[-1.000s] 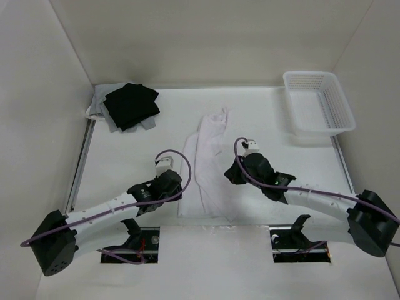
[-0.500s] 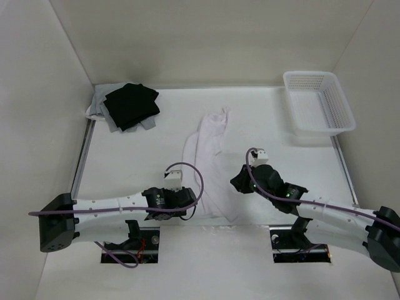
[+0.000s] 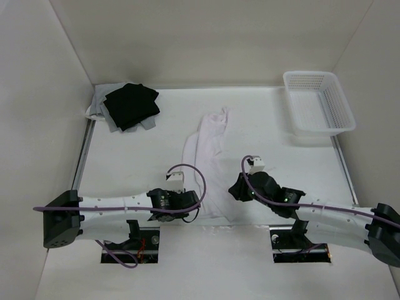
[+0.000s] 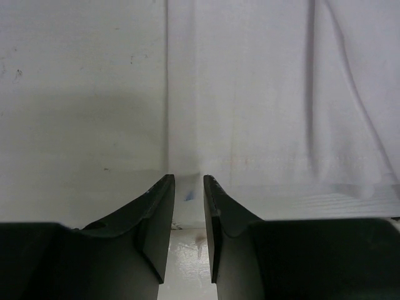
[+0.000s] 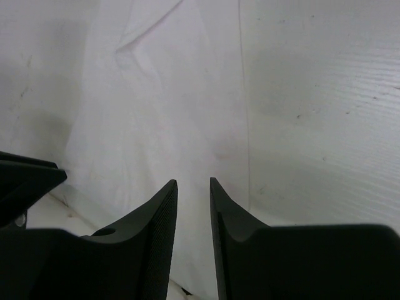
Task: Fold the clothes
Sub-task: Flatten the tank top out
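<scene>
While both arms reach low over the white table (image 3: 137,150), the thin, soft white garment (image 3: 209,156) is seen lying lengthwise near the table's middle, narrow at its far end, wider at the near hem and creased in long folds. The left gripper (image 3: 196,202) is held at the hem's near left corner. In the left wrist view, the black jaws of the left gripper (image 4: 186,178) are parted by a narrow gap with the corner at their tips and nothing clamped. A tiny blue mark (image 4: 187,195) shows there, too small to be read. The right gripper (image 3: 232,190) is set at the garment's (image 5: 169,94) right edge, jaws slightly apart, nothing pinched. A black folded cloth (image 3: 131,105) is stacked on a grey cloth (image 3: 102,111) in the far left corner. A white plastic mesh basket (image 3: 312,74) stands far right.
</scene>
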Controlling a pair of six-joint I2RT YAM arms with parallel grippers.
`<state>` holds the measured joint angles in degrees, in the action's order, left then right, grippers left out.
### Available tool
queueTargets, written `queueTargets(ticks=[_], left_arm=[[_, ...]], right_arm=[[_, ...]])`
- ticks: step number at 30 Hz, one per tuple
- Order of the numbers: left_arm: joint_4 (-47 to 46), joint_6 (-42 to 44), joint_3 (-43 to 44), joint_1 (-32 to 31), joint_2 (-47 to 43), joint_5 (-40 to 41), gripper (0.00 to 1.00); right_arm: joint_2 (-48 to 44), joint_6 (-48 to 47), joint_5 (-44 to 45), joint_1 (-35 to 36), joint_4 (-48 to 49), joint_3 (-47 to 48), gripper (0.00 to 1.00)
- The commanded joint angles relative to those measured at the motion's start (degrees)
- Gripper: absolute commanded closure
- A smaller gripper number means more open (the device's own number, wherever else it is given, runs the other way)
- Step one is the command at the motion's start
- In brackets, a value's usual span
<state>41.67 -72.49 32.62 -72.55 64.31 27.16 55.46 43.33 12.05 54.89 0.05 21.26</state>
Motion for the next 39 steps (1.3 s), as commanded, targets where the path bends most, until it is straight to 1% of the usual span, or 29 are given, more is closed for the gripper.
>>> queueTargets(ticks=[1,2,4,5,6,7,10,11,14,16,18,20,21,23,26,29,34,39], left_arm=[[-2.65,-0.02,-0.36,0.88,-1.47,0.62,0.81],[-3.34,0.94,-0.80,2.01,-1.91,0.27,0.89],[-3.79,1.65,-1.50,2.64,-2.96,0.18,0.95],[-4.14,1.74,-2.73,3.77,-5.32,0.18,0.98],[-4.23,1.74,-3.09,4.13,-6.21,0.35,0.98],[-4.32,1.74,-3.87,4.92,-7.96,0.44,0.99],[-4.93,2.17,-6.42,7.90,-13.06,-0.17,0.99],[-5.11,2.70,-7.65,9.74,-14.99,-1.31,0.99],[-5.81,3.84,-8.80,11.60,-16.41,-2.72,0.99],[-6.51,4.20,-9.24,11.96,-17.55,-3.34,0.99],[-6.78,4.37,-8.81,11.08,-17.82,-3.34,0.97],[-7.22,4.90,-7.75,9.41,-16.86,-3.34,0.92],[-7.65,4.99,-6.70,7.32,-15.63,-2.82,0.87],[-8.36,4.99,-5.47,4.50,-13.35,-1.24,0.81],[-7.75,4.90,-3.45,1.16,-9.58,2.27,0.77],[-6.43,4.38,-1.95,-0.78,-7.02,4.21,0.73],[-5.37,3.93,-1.24,-1.75,-5.61,5.45,0.71],[-5.90,3.67,-1.68,-1.76,-4.37,5.01,0.72]], right_arm=[[-0.27,0.97,2.27,3.68,-3.13,2.47,0.67],[-0.70,1.23,2.97,5.25,-5.48,3.26,0.66],[-1.23,1.40,3.59,7.01,-8.47,4.31,0.67],[-2.02,1.75,3.85,9.29,-11.97,5.63,0.75],[-2.11,1.84,3.94,9.74,-12.62,5.81,0.76],[-2.55,2.11,3.94,11.58,-14.45,6.51,0.81],[-1.94,2.28,3.59,16.33,-18.59,8.18,0.84],[0.06,2.46,3.59,18.69,-20.60,9.32,0.85],[4.20,1.85,3.33,19.77,-20.97,10.64,0.83],[8.68,0.71,3.68,20.20,-21.76,12.92,0.75],[10.36,0.61,3.77,21.25,-22.38,14.16,0.72],[11.33,0.44,3.42,21.87,-22.55,14.78,0.71],[12.38,0.35,3.15,22.40,-22.64,15.13,0.70],[13.44,0.35,2.80,22.40,-22.99,15.30,0.70],[14.85,0.26,2.89,22.58,-23.61,15.57,0.67],[16.51,0.35,3.94,22.67,-24.40,15.66,0.64],[17.57,1.05,5.87,22.93,-25.72,15.66,0.65],[20.47,2.02,6.58,22.93,-25.72,15.40,0.66]])
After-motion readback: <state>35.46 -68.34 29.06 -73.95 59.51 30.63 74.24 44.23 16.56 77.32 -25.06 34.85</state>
